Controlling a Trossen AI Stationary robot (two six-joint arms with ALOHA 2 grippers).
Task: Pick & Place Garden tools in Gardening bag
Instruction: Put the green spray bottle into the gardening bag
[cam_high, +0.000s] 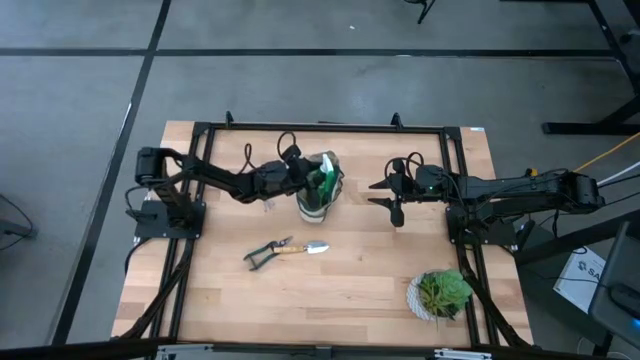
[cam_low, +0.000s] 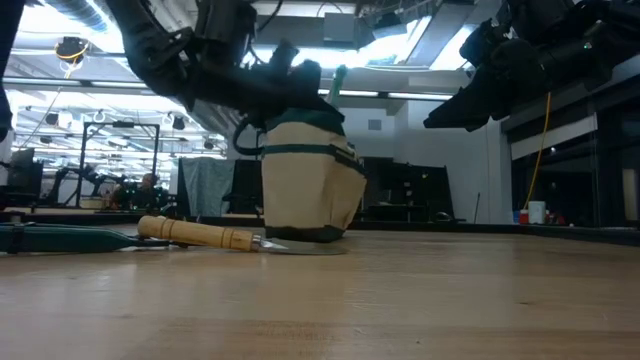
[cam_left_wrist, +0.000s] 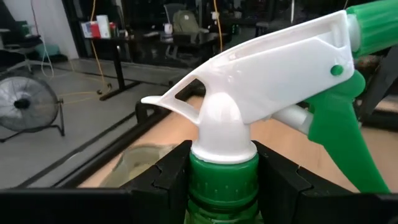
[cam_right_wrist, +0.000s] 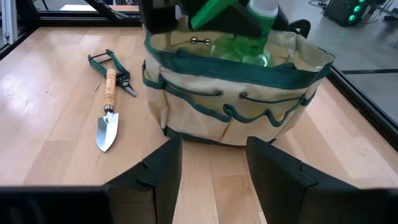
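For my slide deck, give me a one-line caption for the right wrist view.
Left gripper lowers a green spray bottle into the gardening bag; trowel and shears wait.

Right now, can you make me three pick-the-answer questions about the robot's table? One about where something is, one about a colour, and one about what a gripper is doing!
1. Where is the trowel?
A. inside the bag
B. flat on the table
C. in the plant pot

2. What colour is the trim on the gardening bag?
A. dark green
B. red
C. yellow

3. What is the left gripper doing?
A. hanging empty
B. holding the shears
C. gripping the spray bottle by its neck

Answers:
1 B, it lies on the wood beside the pruning shears.
2 A, green bands run round the cream fabric.
3 C, its fingers sit either side of the green neck, over the bag.
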